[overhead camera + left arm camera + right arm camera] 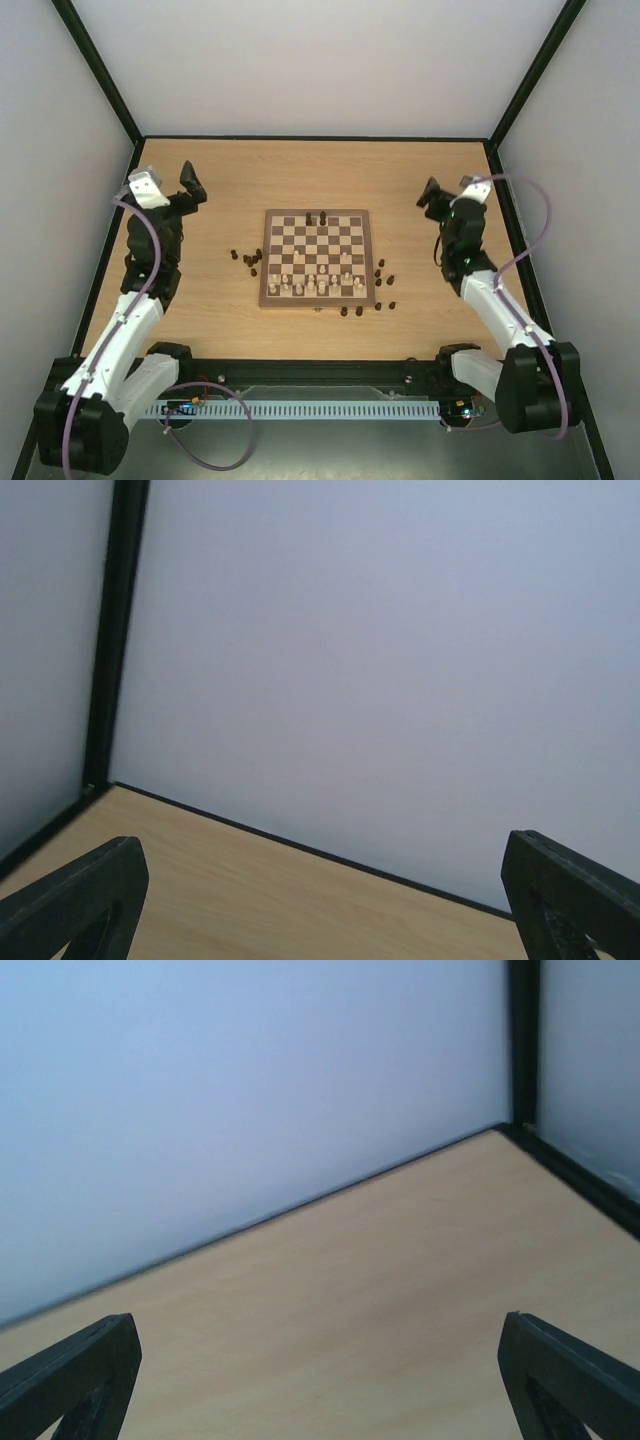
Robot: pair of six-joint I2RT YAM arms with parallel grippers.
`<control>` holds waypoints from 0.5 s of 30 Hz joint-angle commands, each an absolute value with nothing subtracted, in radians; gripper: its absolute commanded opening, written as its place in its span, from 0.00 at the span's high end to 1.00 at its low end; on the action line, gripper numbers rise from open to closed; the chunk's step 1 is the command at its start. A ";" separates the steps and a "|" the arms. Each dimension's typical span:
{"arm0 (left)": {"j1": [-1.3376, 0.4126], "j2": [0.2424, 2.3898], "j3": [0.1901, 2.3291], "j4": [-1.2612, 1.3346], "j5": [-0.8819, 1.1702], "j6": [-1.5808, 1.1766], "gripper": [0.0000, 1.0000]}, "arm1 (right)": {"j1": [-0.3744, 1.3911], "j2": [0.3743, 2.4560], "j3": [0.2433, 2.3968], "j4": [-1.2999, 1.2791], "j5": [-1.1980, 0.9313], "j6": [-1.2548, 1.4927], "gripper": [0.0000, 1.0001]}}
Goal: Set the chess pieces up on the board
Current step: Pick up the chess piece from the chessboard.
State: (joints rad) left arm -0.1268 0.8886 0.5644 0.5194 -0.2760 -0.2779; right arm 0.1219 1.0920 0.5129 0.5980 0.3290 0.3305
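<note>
— Tools first: how do ours stand?
— Both have their fingers wide apart and hold nothing. Our left tool (193,183) and right tool (431,193) face the back wall (320,70), so each wrist view shows only wall and bare bench (400,170).
— And the board?
— The board (290,213) lies between the two tools, a little nearer the bench's front edge than either. We think the tools sit out to the sides so the overhead camera sees every square.
— Where are the chess pieces (246,258)?
— Two dark ones stand on the board's far row. The rest lie loose on the bench. One cluster is inward of the left tool, just beside the board. Another is inward of the right tool, and a few lie off the near edge. Pale chessmen (310,285) occupy the near rows.
— Why does that split matter to us?
— We reckon each tool can work the cluster on its own side without crossing the other. The pieces are tiny, so we expect each pick to need a careful descent and a narrow pinch.
</note>
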 commanded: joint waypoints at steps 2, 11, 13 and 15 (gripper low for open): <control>-0.164 0.845 0.704 0.171 -0.167 -0.489 0.01 | 0.135 1.074 0.840 0.012 0.017 0.496 0.01; -0.165 0.939 1.045 -0.225 0.186 -0.508 0.01 | 0.134 0.902 0.823 -0.136 -0.342 0.536 0.01; -0.164 0.929 1.026 -0.207 0.282 -0.520 0.01 | 0.135 0.887 0.816 -0.163 -0.409 0.531 0.01; -0.164 0.888 0.951 -0.143 0.389 -0.536 0.01 | 0.134 0.877 0.804 -0.186 -0.468 0.522 0.01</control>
